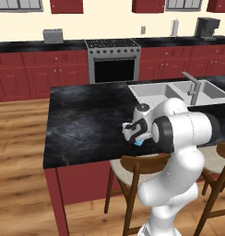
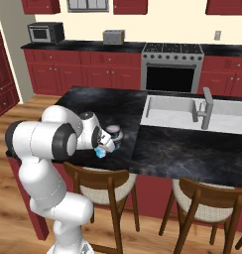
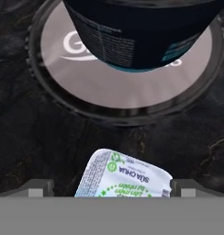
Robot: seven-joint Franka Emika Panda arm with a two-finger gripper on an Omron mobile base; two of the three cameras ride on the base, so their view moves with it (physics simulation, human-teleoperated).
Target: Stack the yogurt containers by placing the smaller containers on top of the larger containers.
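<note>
Just below the spread, empty gripper (image 3: 109, 190) lies the tiny light-blue cup (image 3: 124, 180), beside the widest cup (image 3: 109, 87) already topped by the narrower cup (image 3: 141, 32); next, probably, closing on it.

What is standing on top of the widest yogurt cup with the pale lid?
A narrower dark blue cup stands on the wide cup's pale lid. It hides the lid's middle, and its own top is out of frame. The tiny cup lies beside on the counter.
</note>
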